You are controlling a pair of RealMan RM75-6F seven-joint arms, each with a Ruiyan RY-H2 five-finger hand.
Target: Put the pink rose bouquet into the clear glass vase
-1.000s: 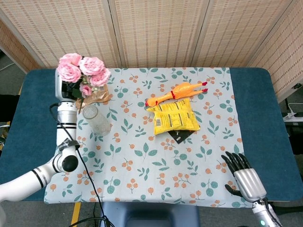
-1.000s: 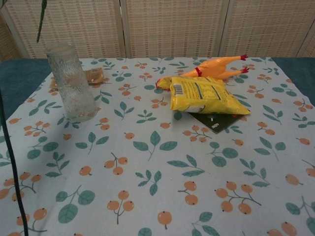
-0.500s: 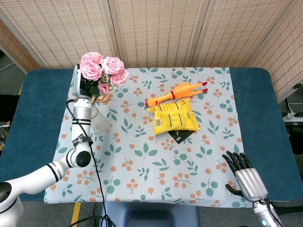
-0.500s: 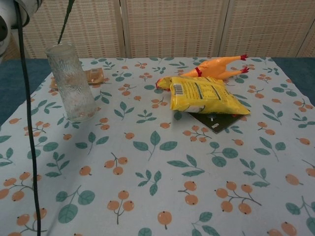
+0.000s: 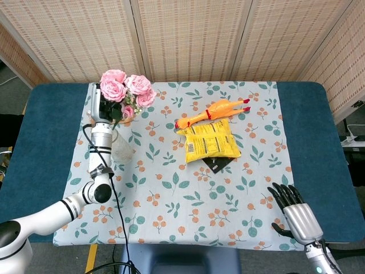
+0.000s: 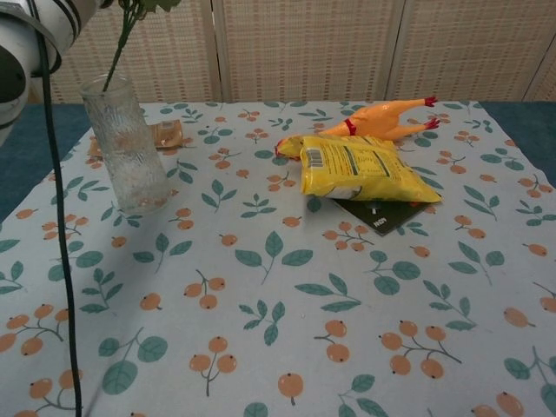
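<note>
Floral tablecloth (image 5: 171, 188) covers the table. Left hand (image 5: 98, 105) clamps the pink rose bouquet (image 5: 125, 91) directly above the clear glass vase (image 6: 126, 148), stem tip at its mouth. Insertion under way; next, lower straight. Right hand (image 5: 295, 212) rests idle, fingers apart.

Head view high, looking down on the whole table (image 5: 34, 114), chest view low, close, sharing the tablecloth (image 6: 287, 287)

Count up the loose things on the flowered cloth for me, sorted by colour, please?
Clear: 1, glass vase
Yellow/orange: 2, rubber chicken, snack bag
Black: 1, card under the bag
Brown: 1, small packet
Total: 5
</note>
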